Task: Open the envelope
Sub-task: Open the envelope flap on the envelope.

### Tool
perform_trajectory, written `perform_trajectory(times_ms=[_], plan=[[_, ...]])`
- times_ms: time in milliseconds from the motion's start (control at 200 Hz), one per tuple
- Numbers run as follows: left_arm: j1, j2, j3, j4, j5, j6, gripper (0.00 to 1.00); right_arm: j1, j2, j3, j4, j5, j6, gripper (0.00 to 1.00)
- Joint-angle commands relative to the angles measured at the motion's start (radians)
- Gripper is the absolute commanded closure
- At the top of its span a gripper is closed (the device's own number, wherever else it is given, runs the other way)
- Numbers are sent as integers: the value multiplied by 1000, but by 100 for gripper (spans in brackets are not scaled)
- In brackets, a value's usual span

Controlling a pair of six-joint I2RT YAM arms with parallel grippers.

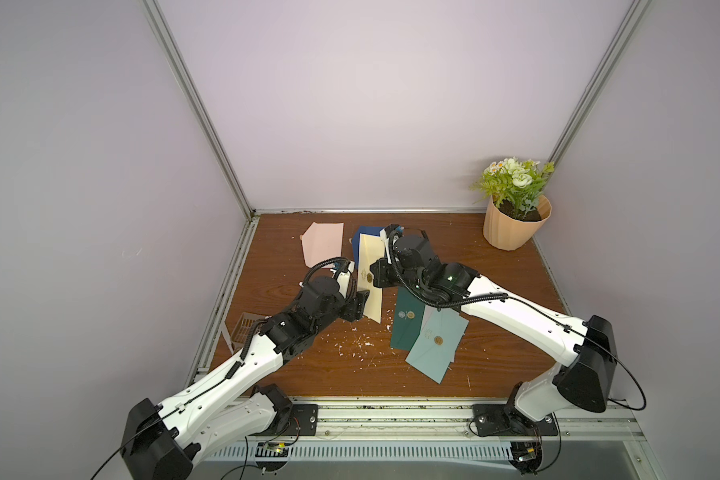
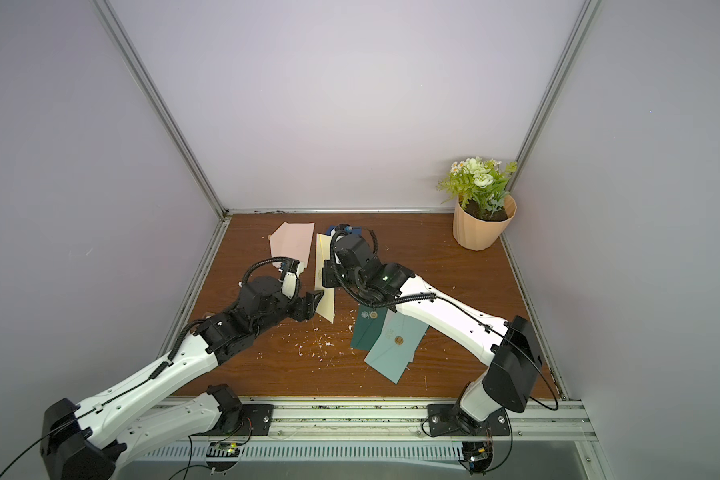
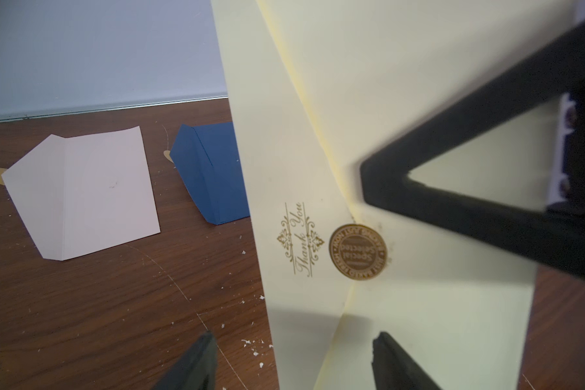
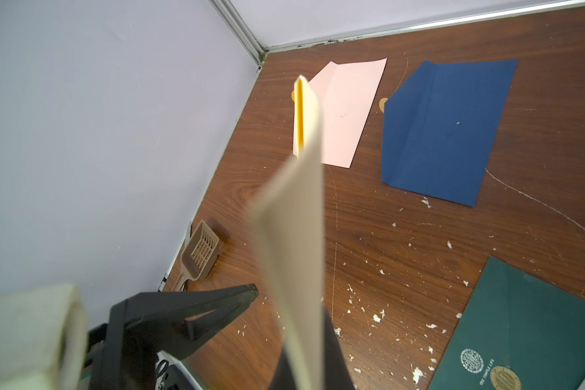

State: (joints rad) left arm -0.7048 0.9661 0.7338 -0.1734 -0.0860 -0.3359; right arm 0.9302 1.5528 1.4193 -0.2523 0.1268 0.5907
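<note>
A cream envelope (image 1: 370, 270) (image 2: 324, 270) hangs on edge above the wooden table, held up by my right gripper (image 1: 378, 275) (image 4: 304, 337), which is shut on its edge. In the left wrist view the envelope (image 3: 318, 135) shows its flap side, with a gold round seal (image 3: 357, 251) at the flap's tip beside "Thank You" lettering. My left gripper (image 1: 360, 305) (image 3: 294, 337) is open at the envelope's lower end. One finger (image 3: 203, 358) is off to the side over the table, the other (image 3: 395, 364) in front of the paper. In the right wrist view the envelope (image 4: 294, 236) appears edge-on.
Opened pink (image 1: 323, 245) and dark blue (image 1: 366, 237) envelopes lie at the back. Sealed dark green (image 1: 408, 320) and teal (image 1: 435, 345) envelopes lie under the right arm. A flower pot (image 1: 516, 224) stands back right, a brown scoop (image 1: 244, 330) by the left wall. Paper scraps litter the table.
</note>
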Motion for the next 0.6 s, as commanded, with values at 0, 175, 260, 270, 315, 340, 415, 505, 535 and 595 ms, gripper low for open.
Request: perform_trajectory(times_ms=[0, 175, 260, 270, 315, 340, 415, 505, 535, 595], plan=[[-18, 5, -4, 14, -46, 8, 26, 4, -14, 19, 15, 9, 3, 100], [-25, 27, -7, 8, -82, 10, 26, 4, -9, 22, 21, 1, 9, 100], [-28, 38, -5, -2, -107, 4, 26, 4, -1, 32, 18, 2, 9, 100], [-28, 39, -6, -3, -111, 3, 26, 4, -1, 33, 18, 2, 9, 100], [-28, 39, -5, -7, -124, -3, 25, 4, 5, 42, 12, 3, 9, 100], [-28, 38, -6, -9, -132, -4, 25, 4, 9, 47, 7, 6, 11, 100], [-29, 36, -5, -14, -152, -7, 25, 4, 24, 62, -9, 7, 12, 100], [-30, 39, -4, -23, -169, -8, 24, 4, 32, 64, -4, -2, 19, 100], [-31, 42, -5, -23, -172, -8, 24, 5, 33, 64, 1, -7, 21, 100], [-31, 49, -5, -20, -168, -9, 24, 4, 35, 67, 7, -10, 24, 100]])
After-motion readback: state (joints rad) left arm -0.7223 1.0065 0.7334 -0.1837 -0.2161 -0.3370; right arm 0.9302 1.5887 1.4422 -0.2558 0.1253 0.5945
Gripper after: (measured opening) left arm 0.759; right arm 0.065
